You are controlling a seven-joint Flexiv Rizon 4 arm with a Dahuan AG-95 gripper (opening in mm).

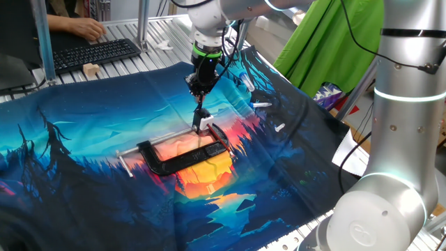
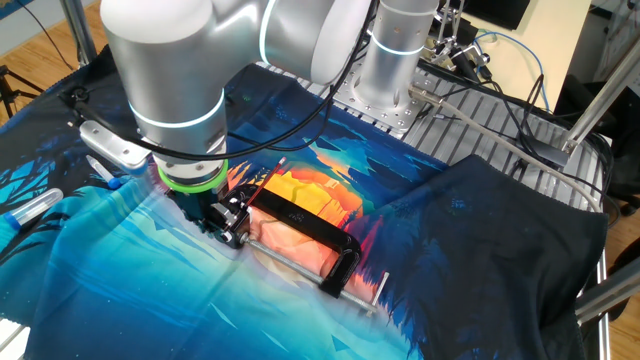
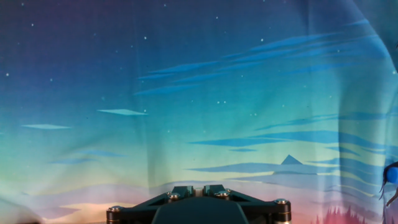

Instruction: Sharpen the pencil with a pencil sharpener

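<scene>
My gripper (image 1: 199,92) hangs over the far end of the black C-clamp (image 1: 185,157), with its fingers shut on the pencil (image 1: 201,107) sharpener's crank handle. The pencil is a thin red stick slanting out of the pencil sharpener (image 1: 203,125), away from the gripper. The sharpener is a small whitish block held at the clamp's jaw. In the other fixed view the gripper (image 2: 218,222) is right beside the sharpener (image 2: 238,226) at the clamp's (image 2: 310,232) left end. In the hand view the gripper (image 3: 198,190) shows its two fingers nearly together with a thin pale sliver between them. The sharpener is out of sight there.
The clamp's silver screw rod (image 1: 157,141) lies across the printed cloth (image 1: 83,174). Small white loose bits (image 1: 262,104) lie to the right of the clamp. A keyboard (image 1: 90,52) and a person's hand are at the back left. A plastic tube (image 2: 35,207) lies at the cloth's left.
</scene>
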